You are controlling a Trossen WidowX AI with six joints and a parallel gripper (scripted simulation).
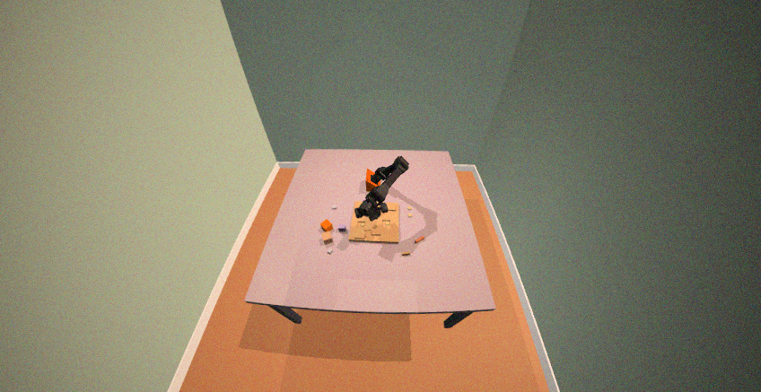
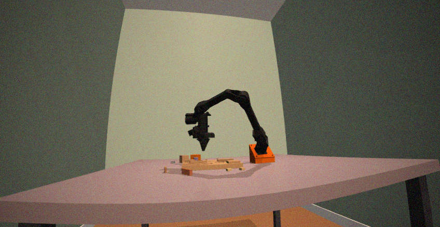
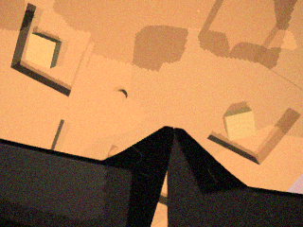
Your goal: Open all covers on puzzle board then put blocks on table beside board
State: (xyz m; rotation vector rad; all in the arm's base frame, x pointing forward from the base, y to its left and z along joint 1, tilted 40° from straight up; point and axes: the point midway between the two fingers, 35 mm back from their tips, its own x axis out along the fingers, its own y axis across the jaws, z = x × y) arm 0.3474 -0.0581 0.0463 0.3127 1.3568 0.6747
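Note:
The wooden puzzle board (image 1: 394, 236) (image 2: 212, 165) lies flat, with dark slots and raised strips. My gripper (image 2: 203, 149) (image 3: 172, 136) is shut and empty, pointing down above the back part of the board. In the wrist view, a pale yellow square piece (image 3: 42, 49) at upper left and another yellow piece (image 3: 240, 125) at right each stand beside an L-shaped dark-sided strip. I cannot tell whether they are blocks in wells or knobs on covers. Two small yellow blocks (image 1: 410, 208) (image 1: 410, 215) (image 2: 228, 169) (image 2: 242, 169) rest on the table right of the board. The arm hides the board's back left.
Left of the board are an orange cube (image 1: 327, 225), a wooden cube (image 1: 327, 238), a purple block (image 1: 342, 228) and small white pieces (image 1: 334, 207) (image 1: 329, 251). An orange bar (image 1: 419, 239) and a small wooden piece lie front right. The orange arm base (image 2: 262, 157) is behind.

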